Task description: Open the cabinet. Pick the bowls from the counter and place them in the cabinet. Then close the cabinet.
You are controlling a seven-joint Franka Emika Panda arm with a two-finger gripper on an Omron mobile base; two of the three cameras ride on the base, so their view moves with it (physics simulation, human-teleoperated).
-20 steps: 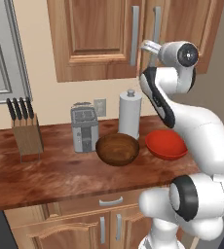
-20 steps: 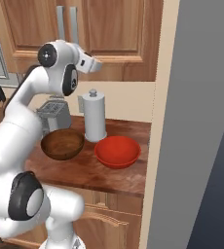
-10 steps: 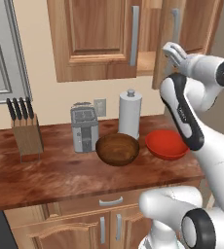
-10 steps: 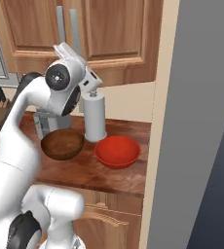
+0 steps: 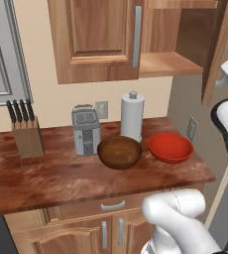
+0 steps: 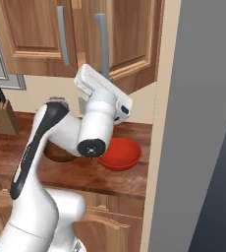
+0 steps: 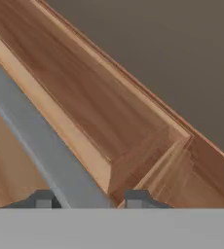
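Gripper: clamped around the grey handle of the cabinet's right door, jaws partly closed | Cabinet: right door swung open, shelf exposed | Counter: brown bowl just beside red bowl, in front of a paper towel roll and toaster.

Two bowls on the tabletop, plus one toaster, one paper towel roll, one knife block.

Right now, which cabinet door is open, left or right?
The right door, swung outward with the gripper straddling its grey bar handle, baring the shelf. The left door sits flush shut.
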